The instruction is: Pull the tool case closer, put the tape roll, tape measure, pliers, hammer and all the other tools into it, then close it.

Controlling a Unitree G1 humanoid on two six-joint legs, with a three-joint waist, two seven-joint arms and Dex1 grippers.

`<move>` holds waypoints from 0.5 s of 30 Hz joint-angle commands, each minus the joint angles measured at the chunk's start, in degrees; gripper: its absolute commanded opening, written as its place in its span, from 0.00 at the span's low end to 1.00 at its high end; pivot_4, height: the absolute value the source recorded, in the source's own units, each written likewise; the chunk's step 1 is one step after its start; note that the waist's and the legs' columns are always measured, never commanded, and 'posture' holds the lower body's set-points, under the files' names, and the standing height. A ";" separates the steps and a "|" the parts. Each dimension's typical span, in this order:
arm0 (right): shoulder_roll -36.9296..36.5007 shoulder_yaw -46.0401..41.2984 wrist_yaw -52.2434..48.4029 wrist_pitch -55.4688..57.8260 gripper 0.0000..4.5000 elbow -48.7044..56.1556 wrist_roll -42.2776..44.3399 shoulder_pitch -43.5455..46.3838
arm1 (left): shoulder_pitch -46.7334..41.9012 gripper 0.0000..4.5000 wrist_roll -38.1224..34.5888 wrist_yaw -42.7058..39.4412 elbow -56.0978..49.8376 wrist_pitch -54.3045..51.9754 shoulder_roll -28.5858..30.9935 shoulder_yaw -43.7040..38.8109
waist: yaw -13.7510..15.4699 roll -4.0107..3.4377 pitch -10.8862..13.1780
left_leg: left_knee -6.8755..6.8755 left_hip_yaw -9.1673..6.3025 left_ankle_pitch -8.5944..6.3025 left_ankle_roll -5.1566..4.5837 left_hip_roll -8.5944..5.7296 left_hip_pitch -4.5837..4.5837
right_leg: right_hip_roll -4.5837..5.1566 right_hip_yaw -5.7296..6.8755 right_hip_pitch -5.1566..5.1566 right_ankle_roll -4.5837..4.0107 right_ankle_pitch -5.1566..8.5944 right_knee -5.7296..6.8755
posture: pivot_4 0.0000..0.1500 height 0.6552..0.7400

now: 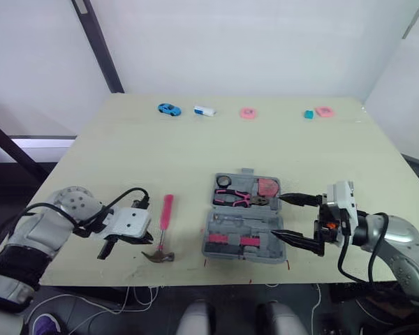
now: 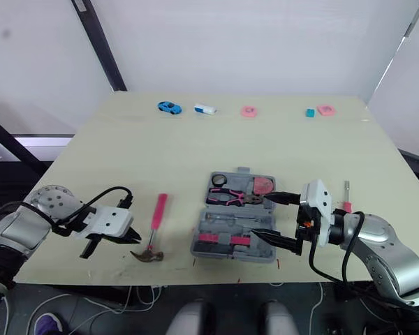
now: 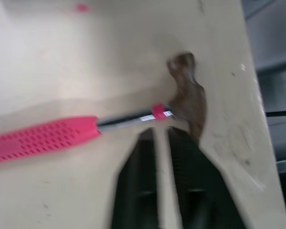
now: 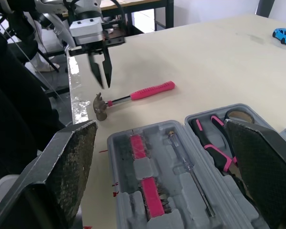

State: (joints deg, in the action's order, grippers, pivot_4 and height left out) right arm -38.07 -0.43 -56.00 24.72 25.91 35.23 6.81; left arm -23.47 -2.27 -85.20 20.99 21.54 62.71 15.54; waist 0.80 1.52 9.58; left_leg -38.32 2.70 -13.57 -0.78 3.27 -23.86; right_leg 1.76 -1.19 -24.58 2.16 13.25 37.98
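Observation:
The grey tool case [image 1: 243, 225] lies open near the table's front edge, with pink-handled pliers [image 1: 240, 199], a black ring and a pink tape measure [image 1: 267, 187] in its far half. My right gripper [image 1: 285, 219] is open wide at the case's right side, one finger by each half, holding nothing. The pink-handled hammer [image 1: 165, 227] lies on the table left of the case, its head [image 3: 188, 90] nearest the front edge. My left gripper [image 1: 136, 241] is shut and hovers just above the hammer's neck [image 3: 133, 117], holding nothing.
A small red-handled screwdriver [image 2: 346, 197] lies right of my right gripper. Along the table's far edge sit a blue toy car [image 1: 169, 109], a white block [image 1: 204, 110], a pink ring [image 1: 248, 113], a teal block [image 1: 309, 114] and a pink piece [image 1: 325, 112].

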 commanded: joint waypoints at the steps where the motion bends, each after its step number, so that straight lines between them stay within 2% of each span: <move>1: -0.28 -0.90 -0.45 -1.08 1.00 1.33 0.25 0.34 | -3.95 0.55 1.95 -0.65 5.70 13.77 -1.80 -0.03 | 0.16 0.01 0.00 | 0.00 0.00 0.00 0.00 -0.02 -0.01 | 0.01 0.00 0.01 -0.09 -0.06 -0.01 | 1.00 1.00; 3: -0.29 -1.19 0.03 -0.96 1.00 1.94 0.22 -0.02 | -6.56 0.73 3.80 -1.56 8.66 20.67 -3.04 1.83 | 0.27 0.01 0.00 | -0.01 0.01 0.00 0.00 -0.05 -0.02 | 0.04 0.00 0.02 -0.14 -0.09 -0.02 | 1.00 1.00; 15: 0.06 -2.20 1.78 -1.66 1.00 3.76 -0.26 -2.83 | -24.65 0.73 19.75 5.45 28.21 47.32 -10.96 11.93 | -0.08 0.05 -0.02 | -0.02 0.01 0.00 0.00 -0.06 -0.04 | -0.03 -0.05 0.01 0.03 -0.24 -0.01 | 1.00 1.00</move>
State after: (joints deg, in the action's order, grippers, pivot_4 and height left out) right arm -37.99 -1.04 -54.46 24.31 27.70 34.45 3.95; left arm -47.06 16.07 -80.79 48.11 66.13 51.55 26.72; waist 0.71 1.57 9.56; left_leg -38.35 2.70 -13.56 -0.78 3.21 -23.90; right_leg 1.73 -1.24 -24.57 2.20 13.02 37.97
